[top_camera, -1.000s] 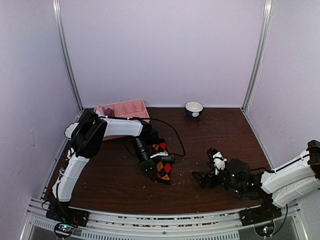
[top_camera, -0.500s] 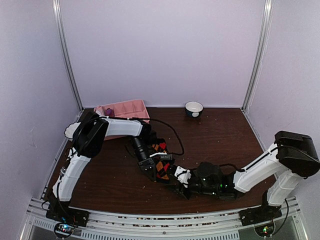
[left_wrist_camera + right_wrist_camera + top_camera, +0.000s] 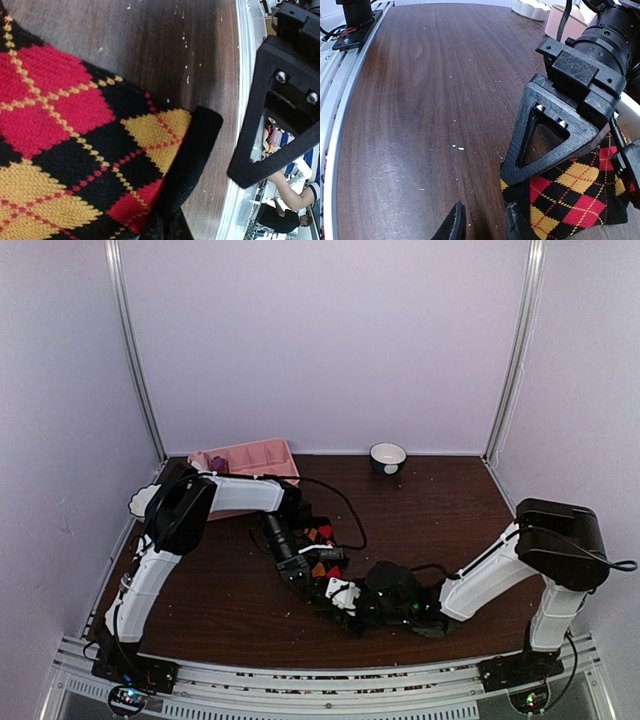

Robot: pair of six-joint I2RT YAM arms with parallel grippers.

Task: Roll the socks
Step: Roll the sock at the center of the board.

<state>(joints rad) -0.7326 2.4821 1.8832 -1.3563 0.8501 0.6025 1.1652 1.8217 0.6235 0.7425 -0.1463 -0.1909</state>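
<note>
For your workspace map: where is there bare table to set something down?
Bare table between bowl and right arm, and between left arm and front rail. Crowded centre: left end effector and right end effector meet at the argyle sock.

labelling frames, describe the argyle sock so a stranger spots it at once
Start from the dark wooden table and look near its middle, just left of centre. The sock lies there, black with red and yellow diamonds, unlike the plain pink tray and small bowl at the back.

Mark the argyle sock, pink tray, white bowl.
Black argyle knit sock (image 3: 55, 100), left wrist view, red diamond.
Pink plastic compartment tray (image 3: 255, 445), top view, far rim.
Small white round bowl (image 3: 388, 452), top view, inner wall.
</note>
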